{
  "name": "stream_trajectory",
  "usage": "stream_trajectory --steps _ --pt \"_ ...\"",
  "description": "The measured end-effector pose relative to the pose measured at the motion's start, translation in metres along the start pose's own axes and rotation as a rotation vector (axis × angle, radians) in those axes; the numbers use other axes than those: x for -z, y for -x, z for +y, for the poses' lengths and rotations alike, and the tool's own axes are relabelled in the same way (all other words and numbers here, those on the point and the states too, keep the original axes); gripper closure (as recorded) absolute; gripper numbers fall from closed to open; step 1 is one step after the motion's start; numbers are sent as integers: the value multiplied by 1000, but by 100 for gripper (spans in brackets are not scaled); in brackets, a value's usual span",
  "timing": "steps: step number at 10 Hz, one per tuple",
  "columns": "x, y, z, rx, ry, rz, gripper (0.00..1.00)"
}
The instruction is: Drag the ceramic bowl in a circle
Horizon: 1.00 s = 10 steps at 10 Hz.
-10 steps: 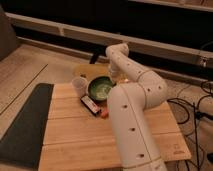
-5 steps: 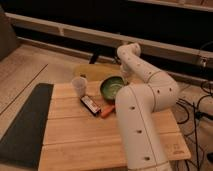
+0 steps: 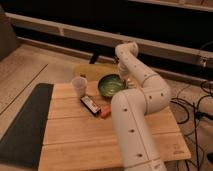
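Observation:
The ceramic bowl (image 3: 110, 85) is round and glossy dark green with a lighter green inside. It stands upright at the back middle of the wooden table (image 3: 75, 142). My white arm rises from the right of the table, bends over, and comes down at the bowl's right rim. The gripper (image 3: 124, 79) is at that rim, at or just inside the bowl's edge. Whether it touches the bowl is not clear.
A small pale translucent cup (image 3: 79, 85) stands just left of the bowl. A flat yellowish plate (image 3: 92, 71) lies behind them. A dark bar (image 3: 90, 104) and a small orange item (image 3: 105, 111) lie in front of the bowl. A dark mat (image 3: 22, 125) lies to the left of the table.
The bowl has moved right, away from the cup, with the gripper at its rim. The arm's upper part has swung right with it.

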Motion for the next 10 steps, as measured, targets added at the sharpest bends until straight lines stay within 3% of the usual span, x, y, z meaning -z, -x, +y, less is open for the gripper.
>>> stream_trajectory --steps 4,6,10 --pt "-1 0 30 26 84 3 96" --pt "6 -5 31 27 92 6 81" --pt "6 -6 29 27 88 7 79"
